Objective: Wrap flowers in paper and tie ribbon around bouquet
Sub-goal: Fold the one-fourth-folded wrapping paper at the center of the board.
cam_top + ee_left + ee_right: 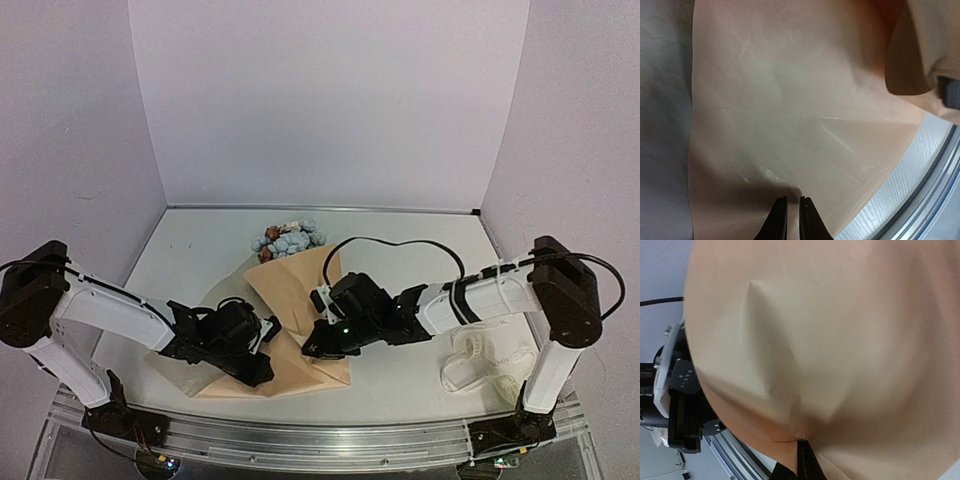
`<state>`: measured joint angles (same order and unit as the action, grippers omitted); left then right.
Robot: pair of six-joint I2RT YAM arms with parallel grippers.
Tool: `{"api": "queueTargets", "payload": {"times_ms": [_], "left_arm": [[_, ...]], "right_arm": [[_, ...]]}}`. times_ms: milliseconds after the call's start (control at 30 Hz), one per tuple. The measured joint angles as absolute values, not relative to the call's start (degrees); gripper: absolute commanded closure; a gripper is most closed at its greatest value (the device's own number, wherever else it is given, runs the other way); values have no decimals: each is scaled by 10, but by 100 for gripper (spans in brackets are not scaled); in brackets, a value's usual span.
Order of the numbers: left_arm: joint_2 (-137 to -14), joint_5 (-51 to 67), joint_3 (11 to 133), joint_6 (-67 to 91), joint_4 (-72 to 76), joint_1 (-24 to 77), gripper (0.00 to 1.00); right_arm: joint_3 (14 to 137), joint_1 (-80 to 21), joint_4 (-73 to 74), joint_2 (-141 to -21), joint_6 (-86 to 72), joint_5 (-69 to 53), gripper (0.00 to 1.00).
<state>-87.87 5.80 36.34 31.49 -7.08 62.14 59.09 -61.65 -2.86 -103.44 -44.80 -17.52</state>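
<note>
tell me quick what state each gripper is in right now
left gripper: nearly closed, holding nothing, just over the flat paper
right gripper: closed, pinching the paper

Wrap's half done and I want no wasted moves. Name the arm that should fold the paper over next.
Right, probably. The right gripper pinches a raised fold of the paper below the flowers, ready to carry it across. The left gripper sits at a flat, low stretch.
</note>
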Motion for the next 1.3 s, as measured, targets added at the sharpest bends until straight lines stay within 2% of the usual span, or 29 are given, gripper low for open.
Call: {"api": "queueTargets", "payload": {"times_ms": [200, 433, 567, 633, 700, 967, 1100, 1300], "left_arm": [[-857, 59, 363, 314, -88, 609, 80], [-777, 61, 363, 324, -113, 574, 70], [-709, 64, 364, 348, -121, 536, 57], [-683, 65, 364, 366, -121, 508, 46], [-669, 70, 365, 380, -120, 473, 41], [-706, 162, 367, 439, -82, 352, 17], [-736, 218, 367, 467, -45, 322, 15], [-782, 274, 367, 507, 26, 297, 17]], "right_arm": [[604, -611, -57, -1097, -484, -213, 100], [605, -608, -67, -1118, -496, -225, 100], [609, -608, -68, -1120, -498, -227, 100], [612, -608, -69, -1122, -498, -228, 100], [613, -608, -69, -1123, -498, -230, 100], [614, -608, -69, -1126, -498, -234, 100], [614, -608, -69, -1126, -498, -235, 100], [614, -608, -69, -1126, -498, -237, 100]]}}
